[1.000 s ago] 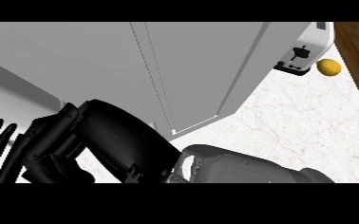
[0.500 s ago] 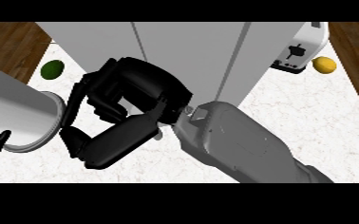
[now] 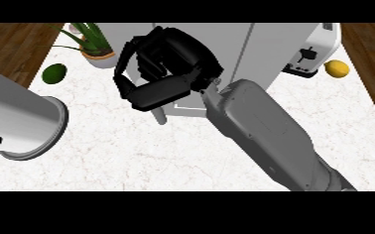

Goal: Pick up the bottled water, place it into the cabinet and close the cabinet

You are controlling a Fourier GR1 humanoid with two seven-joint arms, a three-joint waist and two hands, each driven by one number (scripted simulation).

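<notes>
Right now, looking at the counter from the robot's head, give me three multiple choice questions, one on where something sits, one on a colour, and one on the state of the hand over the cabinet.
1. Where is the potted plant?
A. left of the cabinet
B. right of the toaster
C. under the right forearm

2. What colour is the round fruit beside the toaster?
A. red
B. yellow
C. purple

3. How are the fingers of the right hand?
A. straight and flat on the counter
B. out of view
C. curled, in front of the cabinet

Answers:
1 A, the plant stands at the counter's far left, left of the cabinet's white front.
2 B, the fruit right of the toaster is yellow; the green one lies at the far left.
3 C, the black fingers bend inward over the cabinet front; what they hold, if anything, is hidden.
</notes>
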